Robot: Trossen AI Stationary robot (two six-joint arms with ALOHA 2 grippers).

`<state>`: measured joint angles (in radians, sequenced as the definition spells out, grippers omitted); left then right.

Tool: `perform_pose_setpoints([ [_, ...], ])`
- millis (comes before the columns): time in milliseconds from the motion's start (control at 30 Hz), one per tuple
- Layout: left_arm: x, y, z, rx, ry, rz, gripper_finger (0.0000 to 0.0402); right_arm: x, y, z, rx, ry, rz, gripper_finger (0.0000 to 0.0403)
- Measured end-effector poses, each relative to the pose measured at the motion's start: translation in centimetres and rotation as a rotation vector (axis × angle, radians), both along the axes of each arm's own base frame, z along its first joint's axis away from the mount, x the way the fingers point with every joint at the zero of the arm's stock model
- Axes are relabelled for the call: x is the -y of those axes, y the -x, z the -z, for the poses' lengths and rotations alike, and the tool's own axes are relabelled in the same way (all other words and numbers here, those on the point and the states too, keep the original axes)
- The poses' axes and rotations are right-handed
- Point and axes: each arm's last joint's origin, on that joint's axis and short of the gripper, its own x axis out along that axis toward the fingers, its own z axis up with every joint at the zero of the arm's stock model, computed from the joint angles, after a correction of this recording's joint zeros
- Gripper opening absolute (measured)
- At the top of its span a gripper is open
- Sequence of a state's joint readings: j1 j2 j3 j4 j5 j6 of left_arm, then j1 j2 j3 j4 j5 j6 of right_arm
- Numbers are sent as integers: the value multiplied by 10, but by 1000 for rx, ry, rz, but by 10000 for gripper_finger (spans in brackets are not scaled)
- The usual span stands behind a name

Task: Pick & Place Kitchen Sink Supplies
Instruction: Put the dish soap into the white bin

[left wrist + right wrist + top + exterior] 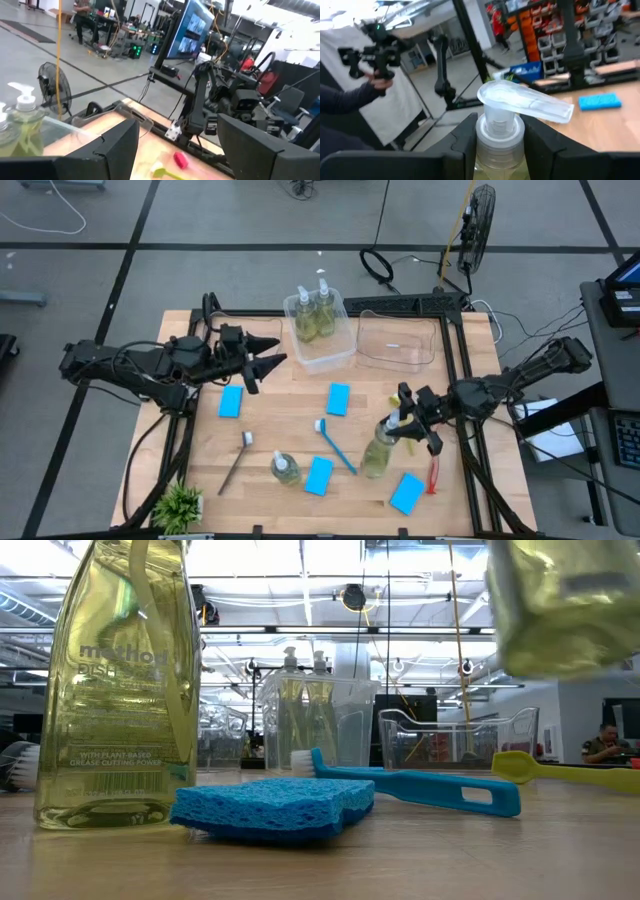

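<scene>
Over the table's right side I have the right gripper clamped on a soap bottle, seemingly lifted clear of the wood, while the left gripper hangs spread beside the bin.

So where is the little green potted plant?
In the high view the small green potted plant sits at the table's near-left corner, left of the dark grey long-handled brush.

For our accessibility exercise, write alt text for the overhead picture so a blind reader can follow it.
Seen from above, the right gripper is shut on a soap bottle over a wooden table strewn with blue sponges and brushes. The left gripper is open beside a clear bin holding two bottles.
</scene>
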<state>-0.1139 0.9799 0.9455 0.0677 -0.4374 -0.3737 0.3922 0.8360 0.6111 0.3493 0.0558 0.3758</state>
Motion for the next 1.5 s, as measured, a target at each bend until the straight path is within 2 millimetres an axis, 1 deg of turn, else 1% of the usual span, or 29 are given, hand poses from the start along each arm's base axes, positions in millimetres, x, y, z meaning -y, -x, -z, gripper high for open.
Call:
perform_pose_setpoints([
  [100, 1, -8, -1, 41, -17, -2, 269, 6, -2, -9, 25, 0, 31, 112],
  [400, -2, -32, 7, 48, -71, -27, 269, 23, -7, -31, 92, 0, 123, 110],
  [533, -8, -37, 11, 31, -72, -50, 269, 28, -7, -40, 120, 18, 154, 110],
  [733, -18, -37, 11, 46, -49, -48, 269, 36, -8, -54, 169, 47, 201, 110],
  [900, -25, -37, 3, 85, -58, -32, 269, 43, -12, -63, 192, 78, 245, 110],
  [1167, -37, -40, -14, 105, -113, -26, 269, 54, -25, -68, 178, 90, 306, 110],
  [1233, -40, -44, -18, 110, -118, -26, 269, 56, -29, -68, 171, 93, 318, 110],
  [1333, -44, -52, -16, 49, -120, -36, 269, 59, -35, -70, 164, 97, 332, 110],
  [1500, -52, -68, -21, -12, -122, -46, 269, 64, -45, -77, 166, 101, 310, 110],
])
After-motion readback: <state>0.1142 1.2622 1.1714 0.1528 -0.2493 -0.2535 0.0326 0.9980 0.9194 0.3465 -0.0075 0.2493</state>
